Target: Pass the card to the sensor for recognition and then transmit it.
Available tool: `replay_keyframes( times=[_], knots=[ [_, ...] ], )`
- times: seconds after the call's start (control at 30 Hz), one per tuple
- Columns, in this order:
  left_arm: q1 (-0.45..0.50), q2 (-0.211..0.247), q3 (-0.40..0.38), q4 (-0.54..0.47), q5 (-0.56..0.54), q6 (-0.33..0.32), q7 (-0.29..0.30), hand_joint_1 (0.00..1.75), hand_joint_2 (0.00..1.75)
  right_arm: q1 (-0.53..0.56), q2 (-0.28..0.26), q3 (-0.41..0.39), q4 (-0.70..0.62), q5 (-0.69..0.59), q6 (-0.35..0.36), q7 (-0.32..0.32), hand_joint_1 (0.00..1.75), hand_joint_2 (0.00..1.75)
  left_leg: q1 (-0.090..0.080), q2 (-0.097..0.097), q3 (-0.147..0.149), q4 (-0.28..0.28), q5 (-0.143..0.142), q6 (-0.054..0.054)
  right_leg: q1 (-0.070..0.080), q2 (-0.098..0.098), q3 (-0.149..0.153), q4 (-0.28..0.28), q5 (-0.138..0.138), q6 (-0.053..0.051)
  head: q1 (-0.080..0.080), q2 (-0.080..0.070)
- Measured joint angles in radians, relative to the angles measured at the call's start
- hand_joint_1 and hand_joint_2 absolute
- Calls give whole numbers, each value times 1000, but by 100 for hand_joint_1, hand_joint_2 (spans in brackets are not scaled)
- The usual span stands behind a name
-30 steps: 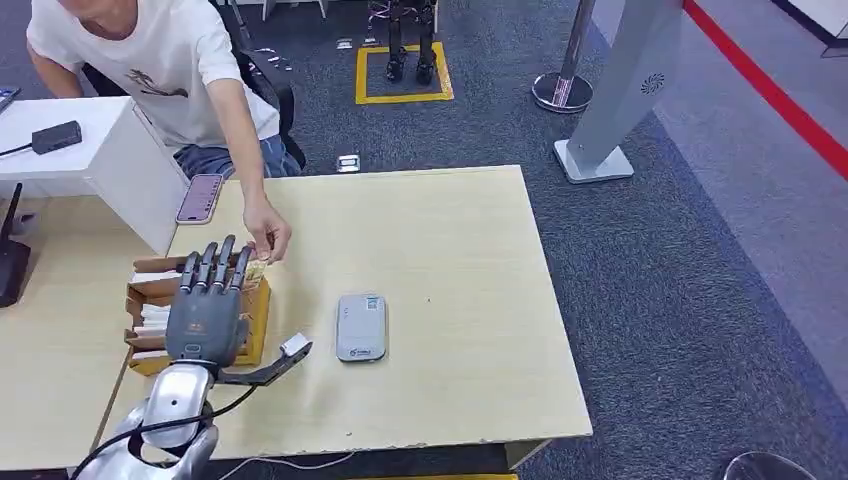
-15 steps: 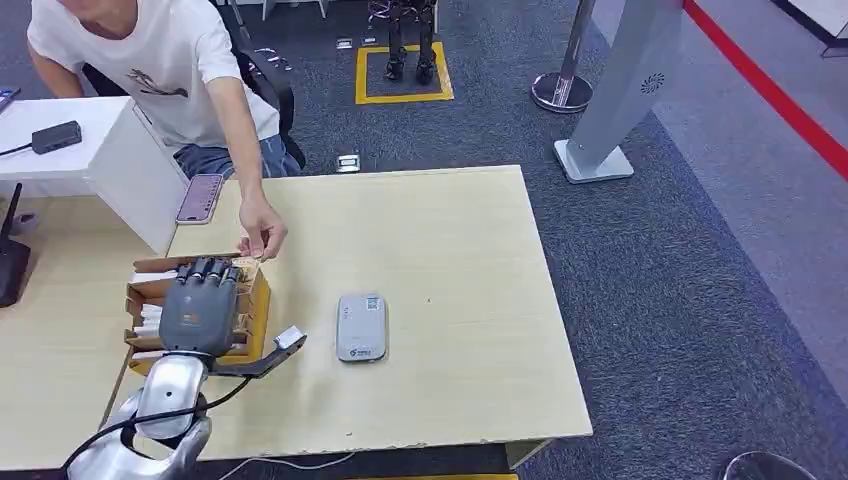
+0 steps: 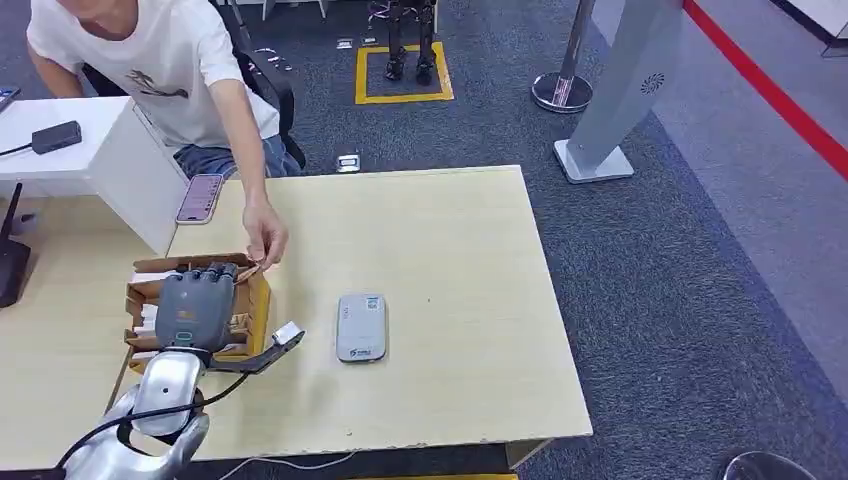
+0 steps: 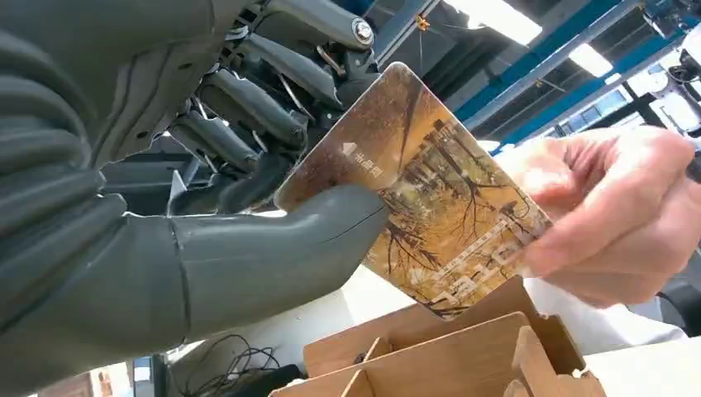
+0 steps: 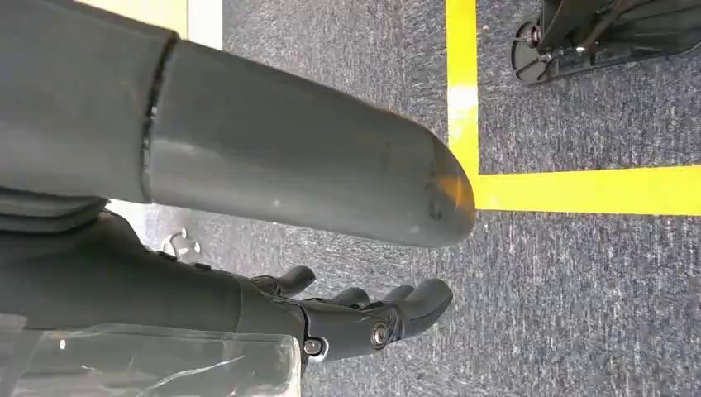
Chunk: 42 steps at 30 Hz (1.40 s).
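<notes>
My left hand [image 3: 195, 305] hovers over the cardboard box [image 3: 257, 300] at the table's left side, fingers curled down. In the left wrist view a brown card [image 4: 446, 190] with a tree picture sits between my thumb [image 4: 273, 256] and my fingers [image 4: 248, 99], which pinch one corner. A person's hand [image 4: 612, 215] still holds the opposite edge, and it reaches to my fingertips in the head view [image 3: 265, 238]. The grey card sensor [image 3: 361, 326] lies flat on the table to the right of my hand. My right hand [image 5: 207, 281] hangs over the carpet, fingers apart, holding nothing.
The box has wooden dividers [image 4: 446, 356] and white cards inside. A phone [image 3: 200, 198] lies at the table's [image 3: 450, 250] far left edge by a white partition [image 3: 120, 160]. The seated person [image 3: 150, 60] leans in from the far left. A grey gate post [image 3: 620, 90] stands beyond the table.
My left hand's fingers have curled from straight to bent and closed on the card, and the hand moved a little forward and to the left. The person's hand stays at my fingertips.
</notes>
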Motion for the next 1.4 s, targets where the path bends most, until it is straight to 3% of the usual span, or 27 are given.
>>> replay_keyframes(
  times=[0.5,0.7,1.07,1.4],
  knots=[
    [0,0,0,0,0,6,-2,175,175,0,0,0,0,2,5,0,0,0,0,0,0,0,0,0,0,0,0,0,0,0,0,0],
    [-5,-17,-2,6,0,27,-56,175,175,0,0,1,2,16,9,0,0,0,0,0,0,0,0,0,0,0,0,0,0,0,0,0],
    [-102,-140,-91,127,0,90,-197,175,175,-1,0,9,4,36,19,-11,0,0,-1,0,0,1,0,0,-1,0,0,0,0,0,0,0],
    [-118,-245,-166,194,0,103,-294,175,175,-1,-3,9,5,36,23,-24,0,0,0,0,0,0,0,0,-1,0,0,0,0,0,0,0]
  ],
)
